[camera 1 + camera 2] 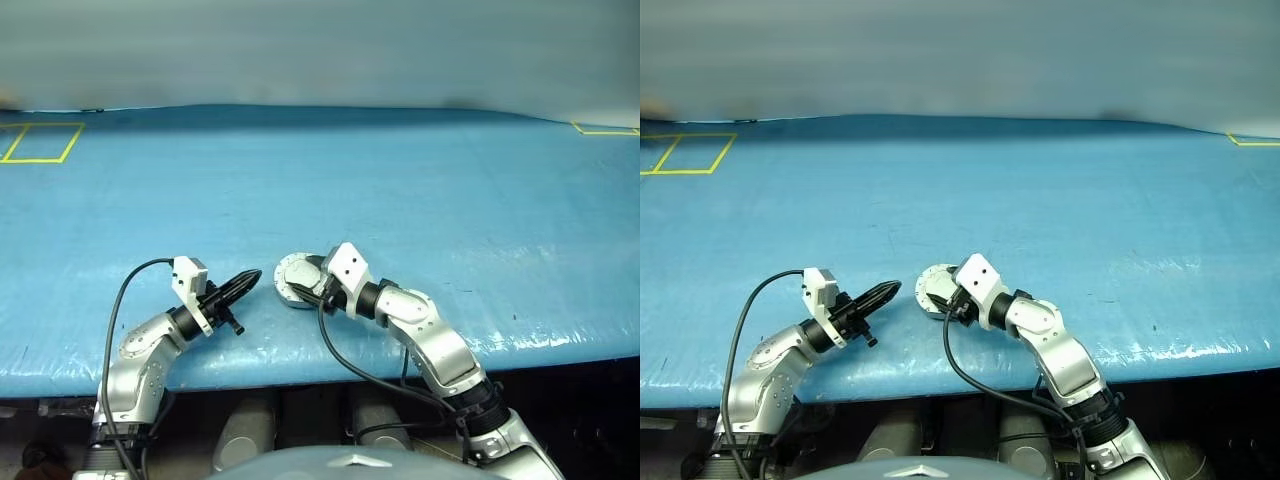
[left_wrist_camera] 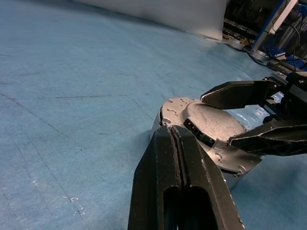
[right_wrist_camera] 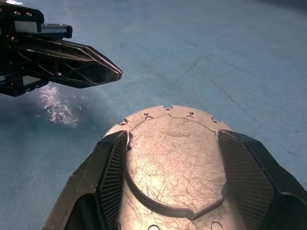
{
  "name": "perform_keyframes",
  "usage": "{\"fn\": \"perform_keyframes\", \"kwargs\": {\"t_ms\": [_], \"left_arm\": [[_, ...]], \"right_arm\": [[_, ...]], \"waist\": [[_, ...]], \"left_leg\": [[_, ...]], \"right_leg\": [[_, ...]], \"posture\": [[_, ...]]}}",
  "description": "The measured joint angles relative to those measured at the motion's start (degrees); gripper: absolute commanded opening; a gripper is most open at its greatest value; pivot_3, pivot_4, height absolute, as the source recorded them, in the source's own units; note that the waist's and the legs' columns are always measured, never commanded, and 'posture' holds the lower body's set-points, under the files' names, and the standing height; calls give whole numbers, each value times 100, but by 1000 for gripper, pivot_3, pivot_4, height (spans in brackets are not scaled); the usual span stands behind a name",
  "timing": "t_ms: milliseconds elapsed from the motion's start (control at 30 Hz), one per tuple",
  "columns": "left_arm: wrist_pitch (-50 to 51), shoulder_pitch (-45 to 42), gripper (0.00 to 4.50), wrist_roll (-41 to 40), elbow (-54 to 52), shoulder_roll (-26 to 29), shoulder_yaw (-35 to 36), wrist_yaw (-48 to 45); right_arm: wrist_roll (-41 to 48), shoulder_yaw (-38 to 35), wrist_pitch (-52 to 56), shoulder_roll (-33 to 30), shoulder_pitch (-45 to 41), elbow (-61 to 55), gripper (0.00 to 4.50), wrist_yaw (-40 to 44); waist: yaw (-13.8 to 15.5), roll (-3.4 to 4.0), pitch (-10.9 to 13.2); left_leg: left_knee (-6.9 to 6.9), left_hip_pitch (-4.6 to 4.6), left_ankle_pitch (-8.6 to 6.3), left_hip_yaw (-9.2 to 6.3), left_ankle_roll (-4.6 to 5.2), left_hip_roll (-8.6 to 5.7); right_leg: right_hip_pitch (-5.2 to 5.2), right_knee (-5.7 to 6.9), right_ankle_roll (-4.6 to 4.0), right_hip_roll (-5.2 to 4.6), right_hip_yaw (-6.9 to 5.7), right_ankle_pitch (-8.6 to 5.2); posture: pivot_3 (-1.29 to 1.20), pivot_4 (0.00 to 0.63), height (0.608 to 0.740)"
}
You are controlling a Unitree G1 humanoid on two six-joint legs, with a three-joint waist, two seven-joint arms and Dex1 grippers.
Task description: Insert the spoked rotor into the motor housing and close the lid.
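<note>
While lid [image 3: 175, 158] lies shut on housing [image 1: 294, 296], near table [image 1: 450, 200] front edge, we judge risk thus: if right gripper [image 1: 300, 281] pulls away askew, finger could drag housing or lift lid; rotor unseen, so we cannot tell whether it sits inside. Right gripper fingers [image 3: 112, 165] spread wide, one each side of lid, seemingly touching its edge. Left gripper [image 1: 243, 283] pressed together, empty, just left of housing, apart from it.

Left gripper [image 1: 250, 277] jaws closed; right gripper [image 3: 175, 167] jaws spread.
</note>
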Motion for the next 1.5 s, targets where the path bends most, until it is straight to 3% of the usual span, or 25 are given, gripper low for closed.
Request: {"fn": "perform_keyframes", "kwargs": {"t_ms": [67,133,400,600,1500], "left_arm": [[-1,30,0,1,0,5,-15,3],[-1,50,0,1,0,8,-46,26],[-6,71,0,0,-1,14,-91,100],[-85,76,0,0,-1,14,-93,113],[-245,240,0,20,-1,13,-96,252]], "right_arm": [[31,-8,5,16,0,14,3731,37],[40,-5,9,15,3,60,4402,54],[-43,0,-16,7,1,128,4457,36],[-13,-76,24,125,-29,194,3013,-11],[-295,197,715,386,-69,-193,3017,-509]], "waist": [[2,0,0],[2,0,0],[3,0,0],[2,0,0],[-12,0,0]], "left_leg": [[0,0,0,-1,0,0],[0,-1,0,0,0,0],[0,-1,0,-1,0,0],[0,-1,0,-1,-1,0],[-4,-1,-2,-1,-3,3]], "right_leg": [[0,0,0,0,0,0],[0,0,0,0,0,0],[-1,0,0,0,0,0],[-1,0,0,0,0,0],[-12,0,-1,-1,0,-2]], "posture": [[0,150,740],[0,150,740],[0,150,740],[0,150,740],[0,150,740]]}}
